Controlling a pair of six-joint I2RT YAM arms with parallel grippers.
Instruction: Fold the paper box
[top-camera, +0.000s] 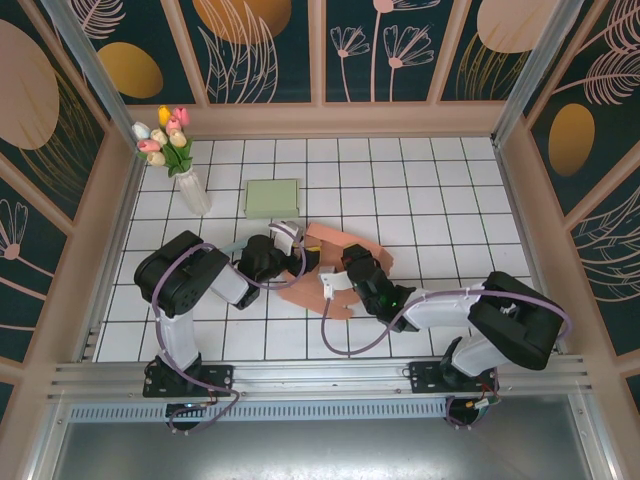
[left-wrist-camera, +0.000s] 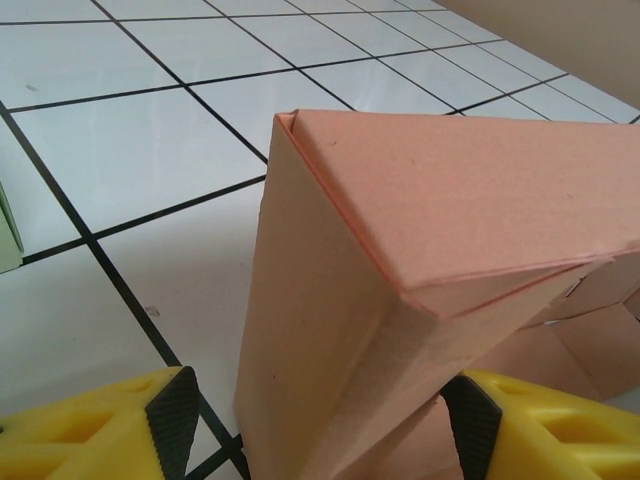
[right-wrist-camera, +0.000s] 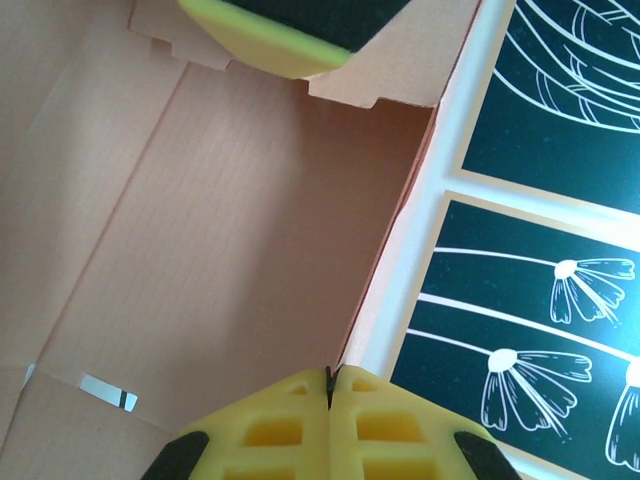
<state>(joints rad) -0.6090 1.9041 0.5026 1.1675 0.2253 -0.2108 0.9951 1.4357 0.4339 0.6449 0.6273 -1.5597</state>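
Note:
The salmon paper box (top-camera: 322, 262) lies partly folded at the middle of the tiled table, both arms reaching into it. In the left wrist view a raised double wall of the box (left-wrist-camera: 400, 250) stands between my left gripper's (left-wrist-camera: 320, 432) yellow fingers. The right pad (left-wrist-camera: 472, 428) is against the cardboard, the left pad (left-wrist-camera: 172, 432) is a little clear of it, so the jaws are open around the wall. My right gripper (right-wrist-camera: 328, 380) is shut, with the thin edge of a box side wall (right-wrist-camera: 390, 240) running into the seam between its fingertips. The left gripper's finger (right-wrist-camera: 265, 30) shows above the box floor.
A flat green box (top-camera: 271, 198) lies behind the paper box, its edge at the left (left-wrist-camera: 8, 230). A vase of tulips (top-camera: 180, 160) stands at the back left. Patterned walls enclose the table on three sides.

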